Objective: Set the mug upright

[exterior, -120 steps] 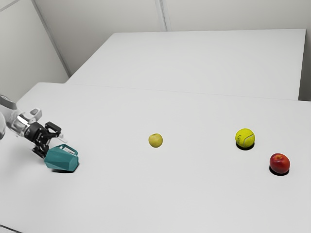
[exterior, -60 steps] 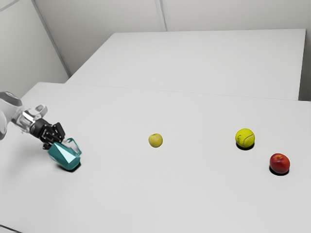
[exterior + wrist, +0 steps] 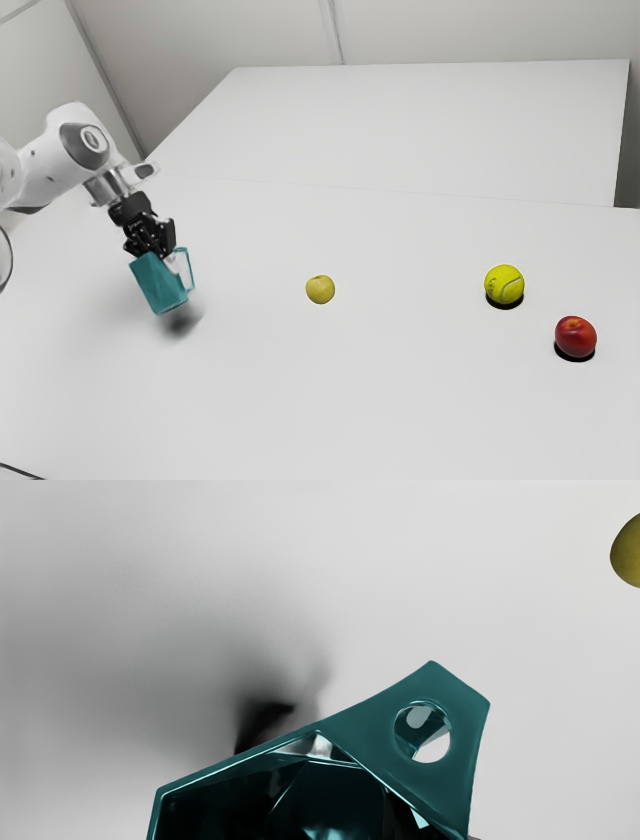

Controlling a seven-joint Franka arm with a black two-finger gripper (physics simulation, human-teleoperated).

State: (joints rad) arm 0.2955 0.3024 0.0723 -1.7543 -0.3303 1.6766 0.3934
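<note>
Mug (image 3: 160, 287) is up off the worktop (image 3: 400, 400), its shadow (image 3: 182, 322) lying apart below the base. It's tilted: mouth up by the jaws, base down and angled toward the exterior view's right. Not upright yet.

Jaws are pinching the mug at its mouth end, handle (image 3: 186, 268) just beside. Can't tell how deep the bite is.

Main risk, my read: setting down with this lean. One base edge lands first, and if the jaws let go there, it rolls back onto its side. Needs levelling before contact.

Second: the hold is all at one end, so the mug could pivot or slip on touchdown, or if the wrist turns fast. Pressing down past contact would lever it in the grip.

Third: the handle could snag a finger on release and drag it over.

Yellow-green apple (image 3: 320, 290) is well apart, low collision risk.
</note>
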